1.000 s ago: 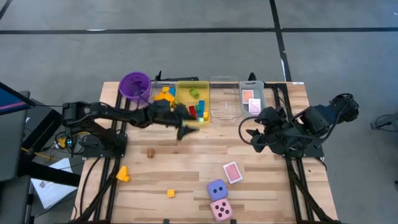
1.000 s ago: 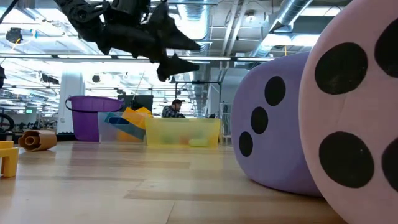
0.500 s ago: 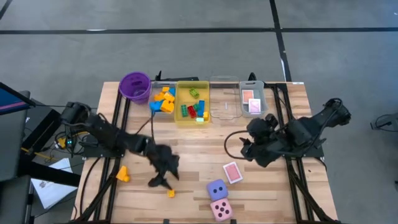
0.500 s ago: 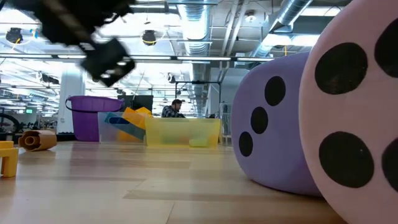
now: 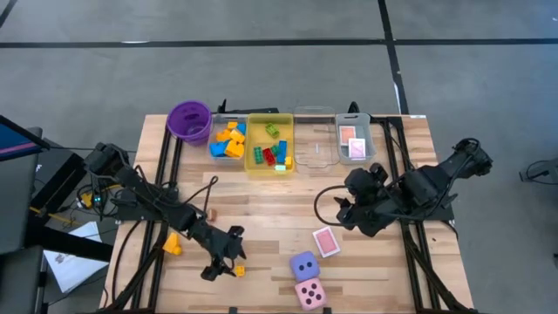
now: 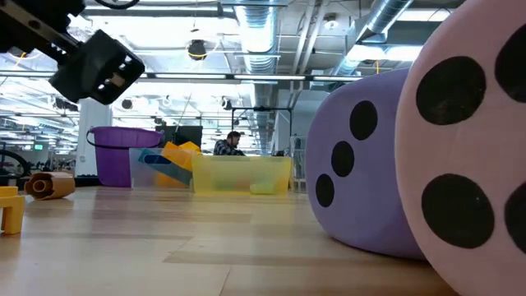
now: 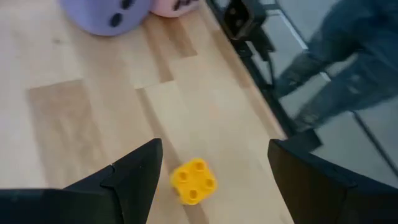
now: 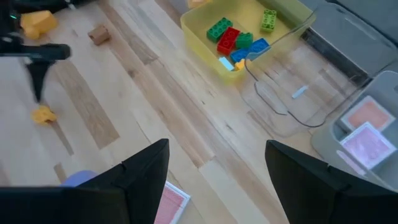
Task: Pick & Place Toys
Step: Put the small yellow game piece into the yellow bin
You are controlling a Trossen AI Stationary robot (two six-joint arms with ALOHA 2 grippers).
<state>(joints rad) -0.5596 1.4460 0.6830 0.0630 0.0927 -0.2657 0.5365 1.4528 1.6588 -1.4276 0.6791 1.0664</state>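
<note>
My left gripper (image 5: 223,263) hangs open low over the table's near left part. A small yellow brick (image 7: 193,180) lies flat on the wood just below and between its fingers, untouched; the same yellow brick (image 5: 239,271) also shows from above. My right gripper (image 5: 349,209) stands open and holds nothing, above the table right of centre. A pink-backed card (image 5: 325,242) lies flat near it. The purple die (image 5: 303,266) and pink die (image 5: 309,294) sit by the near edge. An orange brick (image 5: 172,243) rests at the left.
Along the far edge stand a purple cup (image 5: 189,120), a clear tray of orange and blue bricks (image 5: 228,139), a yellow tray of bricks (image 5: 270,144), a clear tray (image 5: 315,150) and a grey tray with cards (image 5: 353,144). A small brown roll (image 5: 210,214) lies at centre left.
My left gripper has swung from beside the far trays toward the table's near edge and come down, tipping more downward, and now hangs over the small yellow brick. My right gripper has shifted slightly toward the near edge. Both have stayed open.
</note>
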